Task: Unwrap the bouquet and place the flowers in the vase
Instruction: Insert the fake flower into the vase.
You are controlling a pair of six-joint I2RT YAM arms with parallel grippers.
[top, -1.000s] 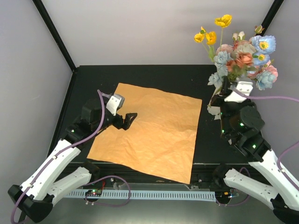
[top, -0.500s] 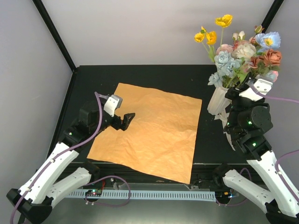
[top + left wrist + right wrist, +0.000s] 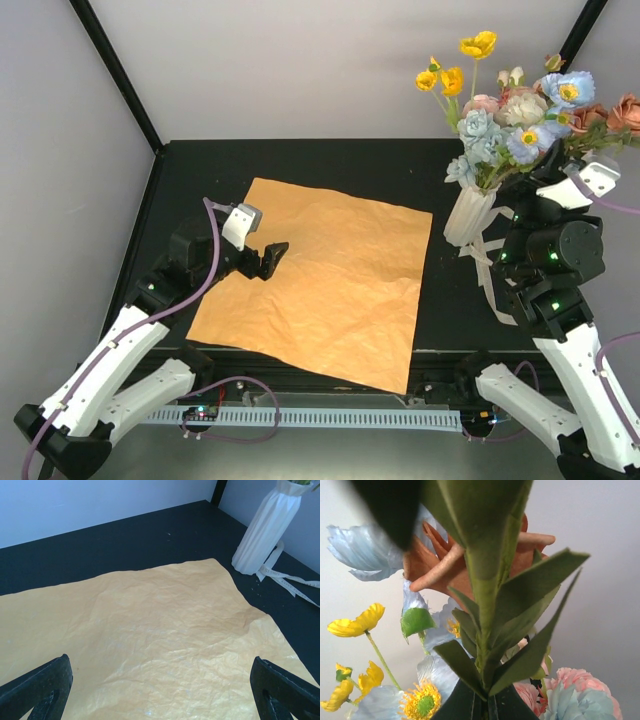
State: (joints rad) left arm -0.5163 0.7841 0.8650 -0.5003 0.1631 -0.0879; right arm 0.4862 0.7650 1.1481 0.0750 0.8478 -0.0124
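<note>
The orange wrapping paper (image 3: 320, 275) lies unfolded and flat on the black table. Over its left part hovers my left gripper (image 3: 272, 258), open and empty; in the left wrist view its fingertips (image 3: 35, 690) stand wide apart above the paper (image 3: 150, 640). The white ribbed vase (image 3: 468, 215) stands at the right with the flowers (image 3: 510, 120) in it. My right gripper (image 3: 548, 172) is beside the bunch, shut on a leafy green stem (image 3: 487, 605) topped by a salmon bloom (image 3: 628, 112). The stem's lower end is hidden.
The cream ribbon (image 3: 490, 275) trails on the table at the vase's foot, also in the left wrist view (image 3: 290, 580). Black frame posts (image 3: 115, 70) rise at the back corners. The paper's near corner (image 3: 395, 385) reaches the table's front edge.
My right arm has swung up and to the right with the stem, carrying the salmon bloom out to the right of the bunch. The left arm has barely moved.
</note>
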